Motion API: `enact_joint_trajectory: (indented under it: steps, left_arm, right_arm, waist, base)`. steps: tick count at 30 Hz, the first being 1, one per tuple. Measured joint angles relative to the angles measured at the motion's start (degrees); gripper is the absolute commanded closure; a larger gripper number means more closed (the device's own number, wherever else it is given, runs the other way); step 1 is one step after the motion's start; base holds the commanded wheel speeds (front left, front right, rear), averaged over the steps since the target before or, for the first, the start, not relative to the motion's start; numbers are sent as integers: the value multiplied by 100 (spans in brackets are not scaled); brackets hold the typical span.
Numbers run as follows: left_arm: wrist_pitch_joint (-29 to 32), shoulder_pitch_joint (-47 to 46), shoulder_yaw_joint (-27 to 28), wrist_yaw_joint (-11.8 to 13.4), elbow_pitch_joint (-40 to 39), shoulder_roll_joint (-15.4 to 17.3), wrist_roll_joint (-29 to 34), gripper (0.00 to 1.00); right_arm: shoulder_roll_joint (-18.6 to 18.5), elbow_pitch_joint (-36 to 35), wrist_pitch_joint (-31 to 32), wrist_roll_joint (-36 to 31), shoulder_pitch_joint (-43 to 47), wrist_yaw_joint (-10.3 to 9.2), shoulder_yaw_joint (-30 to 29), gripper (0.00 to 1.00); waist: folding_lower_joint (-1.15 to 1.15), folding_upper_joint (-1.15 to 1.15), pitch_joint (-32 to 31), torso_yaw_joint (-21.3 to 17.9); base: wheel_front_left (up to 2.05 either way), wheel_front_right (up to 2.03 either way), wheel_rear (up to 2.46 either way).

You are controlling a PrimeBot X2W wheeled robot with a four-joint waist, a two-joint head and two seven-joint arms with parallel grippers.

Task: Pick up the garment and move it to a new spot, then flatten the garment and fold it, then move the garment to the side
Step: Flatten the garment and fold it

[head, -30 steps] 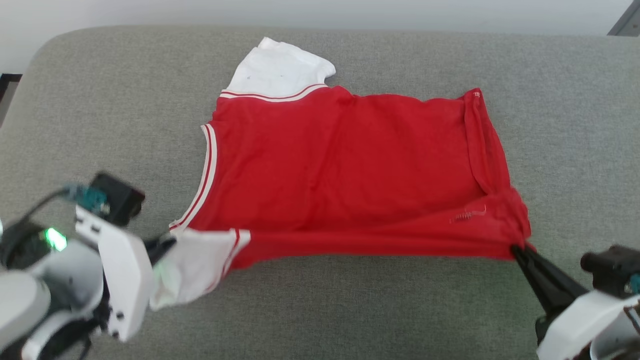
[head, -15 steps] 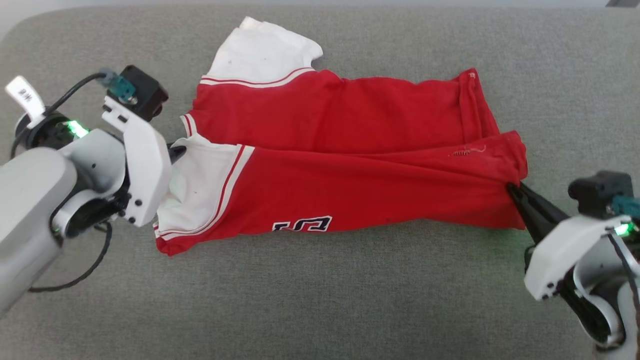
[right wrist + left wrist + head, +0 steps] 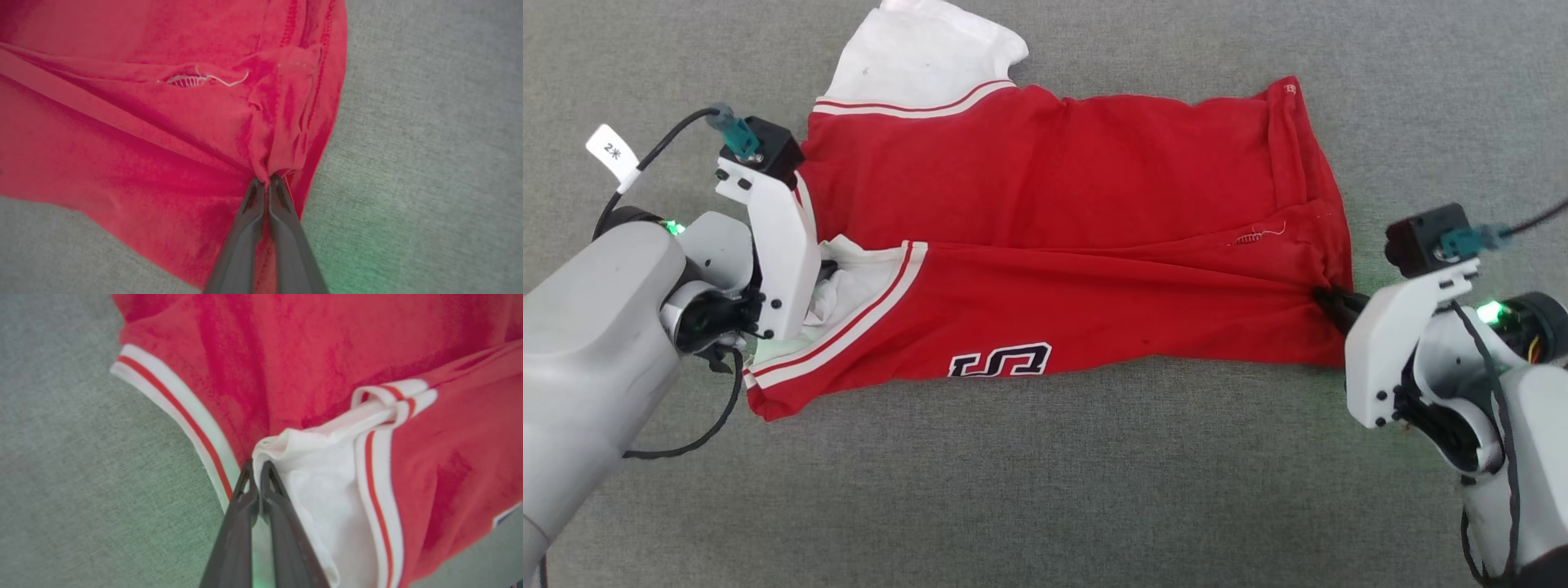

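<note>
garment lies half-folded on grey cushion, lettered half on top. left fingers clamped on white sleeve, right fingers clamped on bunched hem corner. risks: thin pinch slips under tension; uneven release skews fold, hem bunch creases.

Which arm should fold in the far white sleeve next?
Probably left: the left gripper pinches the shirt at the end where the far white sleeve lies; the right gripper holds the opposite hem.

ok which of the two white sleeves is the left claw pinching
The near sleeve, bunched up, its edge in the shut left claw. The far sleeve lies flat at the garment's far edge, ungripped.
</note>
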Motion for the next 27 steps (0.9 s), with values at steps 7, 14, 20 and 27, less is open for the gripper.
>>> enact_joint_trajectory:
  steps: [7, 14, 20, 27]
  left_arm:
    - [55, -155, 47, -24, 275, -66, -220, 0]
    - [56, -171, 151, 63, -15, 215, -293, 0]
    - [100, -25, 230, 427, -813, 693, -356, 0]
    - [282, 543, 309, 1220, -2318, 1350, -661, 0]
  right_arm:
    - [-16, -122, 871, 21, -234, -1, -32, 0]
    - [-3, -956, 1192, 79, -64, -1, -497, 0]
    - [188, -1704, 968, -93, 321, -2, -1032, 0]
    - [671, -2331, 135, -379, 723, -2, -1574, 0]
  waist:
    - [0, 0, -34, 59]
    - [0, 0, -170, 164]
    - [0, 0, -286, 235]
    - [0, 0, -387, 231]
  base:
    - [0, 0, 0]
    - [0, 0, 0]
    - [0, 0, 0]
    - [0, 0, 0]
